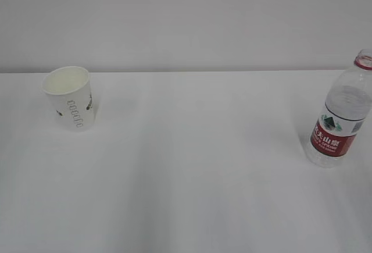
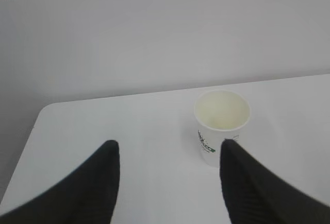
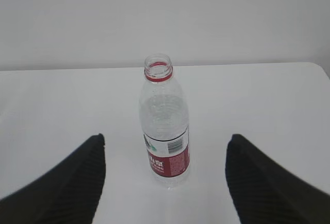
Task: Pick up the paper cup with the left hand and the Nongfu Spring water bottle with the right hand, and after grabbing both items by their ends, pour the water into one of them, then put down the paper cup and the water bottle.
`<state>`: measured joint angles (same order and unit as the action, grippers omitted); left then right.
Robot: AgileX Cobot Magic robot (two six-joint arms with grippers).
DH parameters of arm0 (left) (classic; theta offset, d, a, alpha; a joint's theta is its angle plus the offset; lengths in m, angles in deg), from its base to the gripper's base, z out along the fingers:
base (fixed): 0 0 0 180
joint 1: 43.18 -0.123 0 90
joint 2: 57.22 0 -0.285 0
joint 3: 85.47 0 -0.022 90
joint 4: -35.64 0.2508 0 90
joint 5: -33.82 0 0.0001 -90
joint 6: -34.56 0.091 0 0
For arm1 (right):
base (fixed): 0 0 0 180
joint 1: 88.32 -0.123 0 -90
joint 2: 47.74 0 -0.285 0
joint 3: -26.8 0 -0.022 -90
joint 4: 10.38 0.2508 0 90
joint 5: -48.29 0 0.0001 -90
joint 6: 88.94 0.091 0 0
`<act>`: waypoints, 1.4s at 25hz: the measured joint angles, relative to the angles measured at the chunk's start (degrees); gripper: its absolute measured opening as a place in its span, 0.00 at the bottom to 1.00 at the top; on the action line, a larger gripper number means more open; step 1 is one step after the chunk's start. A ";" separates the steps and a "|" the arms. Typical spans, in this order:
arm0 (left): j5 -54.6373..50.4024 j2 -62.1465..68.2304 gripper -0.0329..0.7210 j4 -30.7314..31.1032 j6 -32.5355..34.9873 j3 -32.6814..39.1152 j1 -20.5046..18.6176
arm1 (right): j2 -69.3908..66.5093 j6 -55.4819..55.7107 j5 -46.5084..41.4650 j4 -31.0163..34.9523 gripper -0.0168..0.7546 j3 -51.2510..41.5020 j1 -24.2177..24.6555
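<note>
Table (image 1: 192, 177) first, from the exterior view: plain white top, totally smooth, running back to a pale grey-white wall (image 1: 186, 14) that meets it in a straight line across the frame. Paper cup (image 1: 70, 97) stands upright far on the left side, mouth open, grey lettering down its side, and the Nongfu Spring water bottle (image 1: 340, 116) stands way over at the right edge, red label facing the camera, red neck ring, no cap on it as far as I can see. Those two are well apart, and neither arm shows in this shot. Left wrist view next: the left hand (image 2: 167, 183) hangs over the table with both black jaws spread wide and nothing between them; the cup sits upright just ahead, nearer the right-side jaw, its inside looking empty. You can also see the table's rounded corner (image 2: 44, 112) on the left and the same blank wall behind. Right wrist view: the right hand (image 3: 165, 183) has its jaws spread wide too, gripping nothing, and the bottle stands upright on the table ahead of them, roughly centred in the gap but not touching either jaw. Can't really tell how much water is in it.
</note>
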<state>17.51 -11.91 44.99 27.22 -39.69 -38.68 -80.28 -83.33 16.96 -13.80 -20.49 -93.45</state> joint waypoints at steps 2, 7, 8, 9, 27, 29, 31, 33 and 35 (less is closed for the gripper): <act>1.23 1.22 0.64 0.00 0.00 0.00 0.00 | -1.96 0.00 1.56 0.00 0.73 0.00 0.00; 4.68 3.52 0.64 0.04 0.00 0.00 0.00 | -5.92 0.00 6.06 0.00 0.73 0.00 0.00; 5.45 4.09 0.64 0.04 0.00 0.00 0.00 | -6.63 0.00 7.02 0.00 0.73 0.00 0.00; 6.00 4.56 0.64 0.04 0.00 0.00 0.00 | -7.31 0.00 8.35 0.00 0.73 0.00 0.00; 26.93 8.28 0.64 0.04 0.00 12.98 0.61 | -17.44 -0.12 26.43 -5.51 0.73 0.00 0.00; 28.94 8.28 0.64 -0.09 0.00 14.00 1.01 | -19.05 -0.12 27.92 -5.66 0.73 0.00 0.00; 30.48 8.28 0.64 -0.09 0.00 14.49 2.17 | -20.50 -0.12 29.39 -5.66 0.73 0.00 0.00; 30.87 8.28 0.64 -0.09 0.00 14.72 3.07 | -21.97 -0.12 30.55 -5.66 0.73 0.00 0.00; 31.25 8.79 0.64 -0.09 0.00 14.84 3.88 | -23.17 -0.22 31.65 -5.66 0.73 0.00 0.00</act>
<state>48.75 -3.13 44.90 27.22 -24.85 -34.80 -103.46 -83.54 48.61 -19.45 -20.49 -93.45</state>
